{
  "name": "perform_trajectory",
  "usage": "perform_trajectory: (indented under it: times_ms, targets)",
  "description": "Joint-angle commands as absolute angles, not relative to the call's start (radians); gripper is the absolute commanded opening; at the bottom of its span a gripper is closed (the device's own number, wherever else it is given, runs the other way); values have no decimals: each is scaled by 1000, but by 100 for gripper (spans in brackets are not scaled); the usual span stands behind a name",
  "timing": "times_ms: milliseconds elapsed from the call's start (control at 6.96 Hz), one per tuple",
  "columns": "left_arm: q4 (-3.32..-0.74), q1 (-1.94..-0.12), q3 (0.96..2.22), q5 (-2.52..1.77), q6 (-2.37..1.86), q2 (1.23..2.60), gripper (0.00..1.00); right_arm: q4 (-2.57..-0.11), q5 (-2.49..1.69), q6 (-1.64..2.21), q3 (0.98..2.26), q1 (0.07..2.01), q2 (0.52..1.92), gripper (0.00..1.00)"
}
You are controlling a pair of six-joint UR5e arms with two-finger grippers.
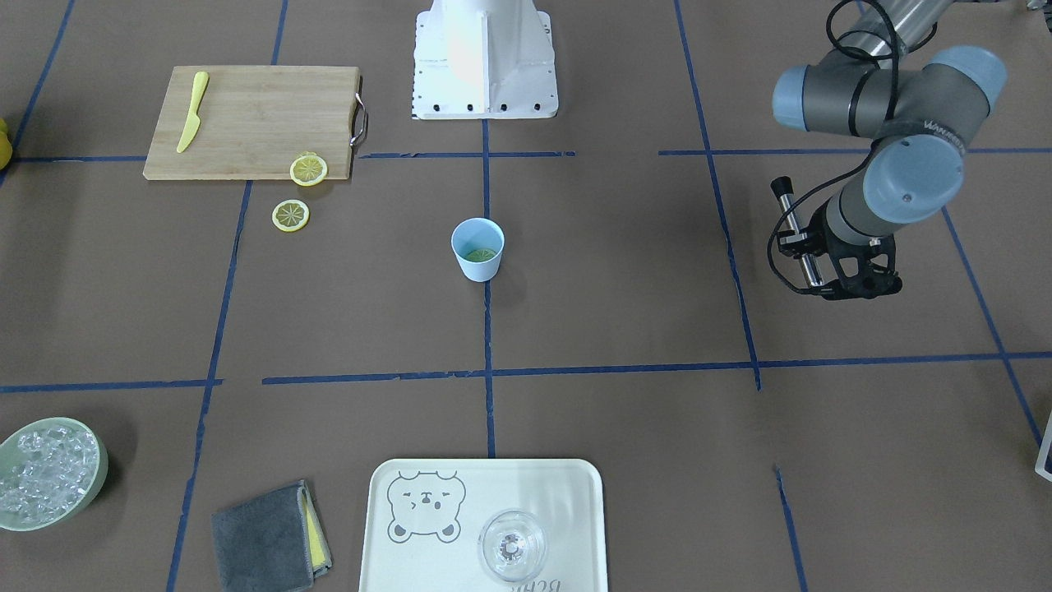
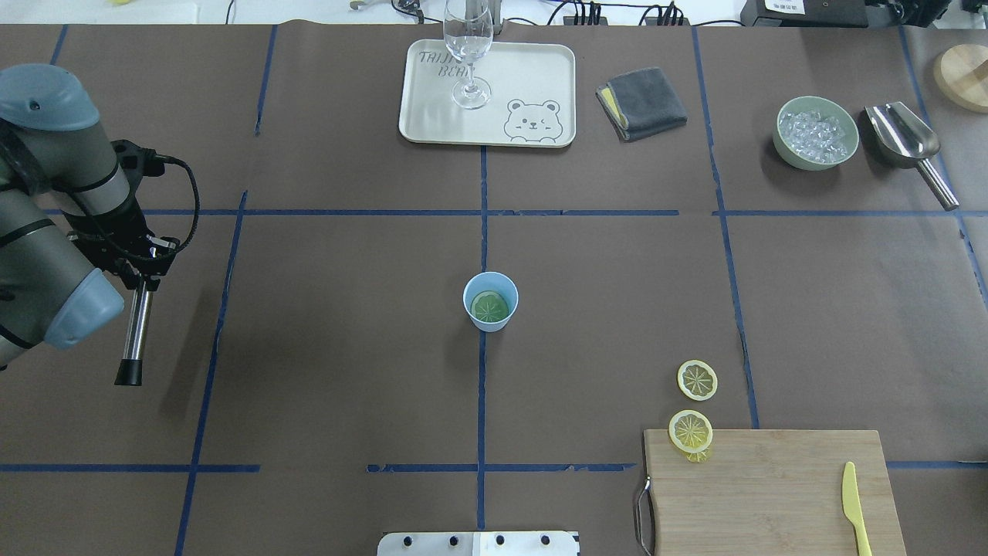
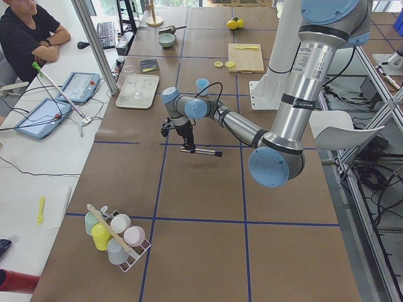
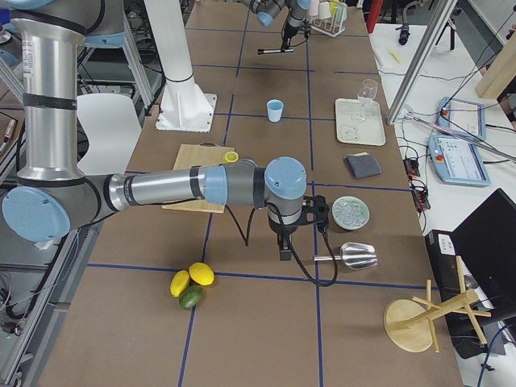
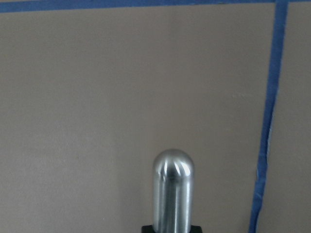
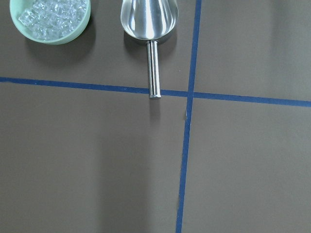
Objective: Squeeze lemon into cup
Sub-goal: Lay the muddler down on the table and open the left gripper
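Note:
The light-blue cup (image 2: 490, 301) stands at the table's middle, also in the front view (image 1: 477, 249). One lemon slice (image 2: 492, 307) lies inside it, greenish in the cup's shade. A second slice (image 2: 697, 380) lies on the table and a third (image 2: 690, 430) on the cutting board's corner. My left gripper (image 2: 143, 262) is far to the cup's left, shut on a steel rod with a black tip (image 2: 135, 332), held above the table; the rod's round end shows at the bottom of the left wrist view (image 5: 173, 189). My right gripper (image 4: 286, 242) shows only in the right side view, so I cannot tell if it is open or shut.
A wooden cutting board (image 2: 772, 494) with a yellow knife (image 2: 855, 510) lies front right. A tray (image 2: 540, 77) with a clear glass (image 2: 468, 54), a grey cloth (image 2: 642, 102), a green bowl of ice (image 2: 817, 131) and a steel scoop (image 2: 907, 139) line the far edge.

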State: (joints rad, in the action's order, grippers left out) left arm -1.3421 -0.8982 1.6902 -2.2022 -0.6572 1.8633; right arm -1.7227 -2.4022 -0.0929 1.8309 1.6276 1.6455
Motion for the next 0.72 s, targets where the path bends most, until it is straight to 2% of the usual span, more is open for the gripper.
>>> perform_trajectory:
  times_ms: [0, 144, 287, 575]
  targets:
    - [-1374, -899, 1637, -2201, -657, 1870, 0, -1723, -2402, -91, 1835, 1628, 1646, 100]
    - [-1374, -899, 1634, -2201, -658, 1871, 40, -1723, -2401, -92, 1832, 1628, 1647, 100]
    - [-1387, -899, 1635, -2201, -667, 1868, 99, -1723, -2398, -94, 1833, 1628, 1651, 100]
    - [-1410, -907, 1644, -2200, -667, 1867, 100, -1724, -2396, -94, 1824, 1626, 1663, 100]
